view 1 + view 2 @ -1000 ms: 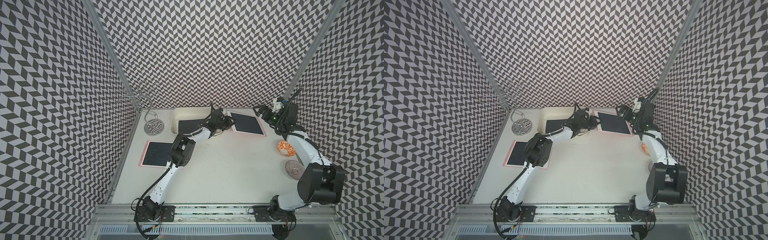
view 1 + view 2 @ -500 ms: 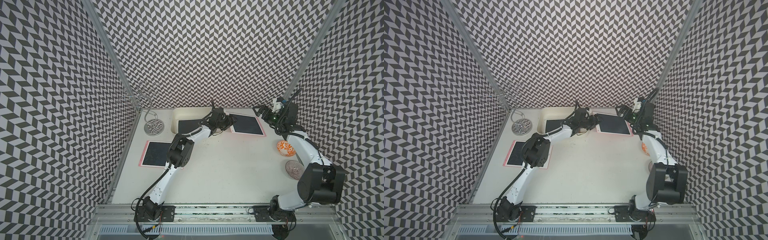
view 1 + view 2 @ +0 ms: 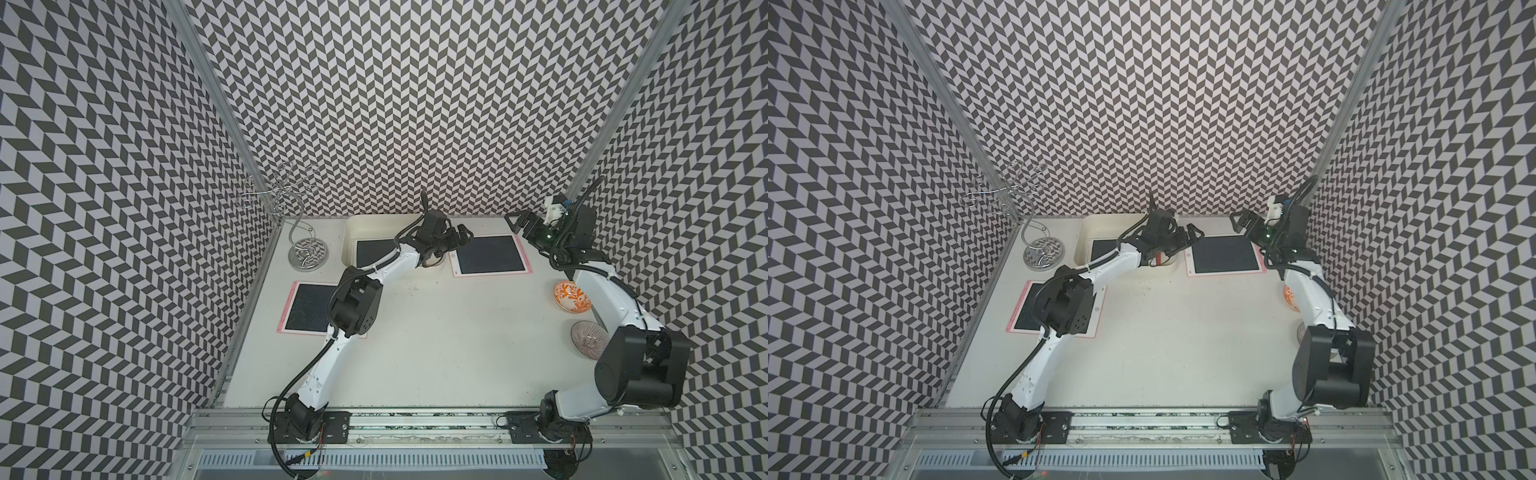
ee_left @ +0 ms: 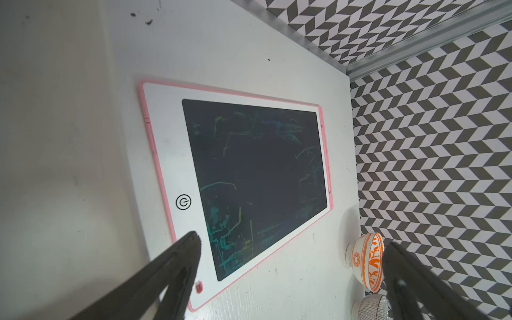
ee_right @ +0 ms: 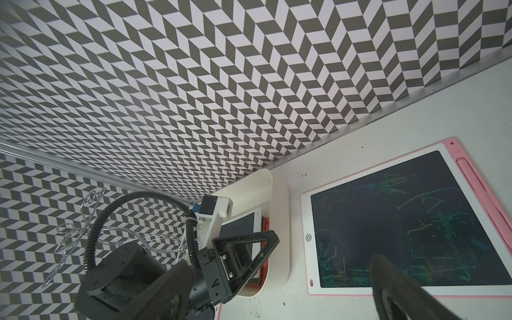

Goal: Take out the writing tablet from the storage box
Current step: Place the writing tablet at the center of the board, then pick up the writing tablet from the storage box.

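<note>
Now released, the writing tablet (image 3: 490,254) lies on the bench (image 3: 436,332) beside the storage box (image 3: 365,222); left gripper (image 4: 292,242) newly wide, right gripper (image 3: 521,224) still wide.

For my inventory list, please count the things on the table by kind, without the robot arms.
Tablets: 3 (two on the table, one in the box; a red edge under it may be another)
Bowls: 2 (orange, grey striped)
Box: 1
Wire stand: 1
Total: 7
</note>
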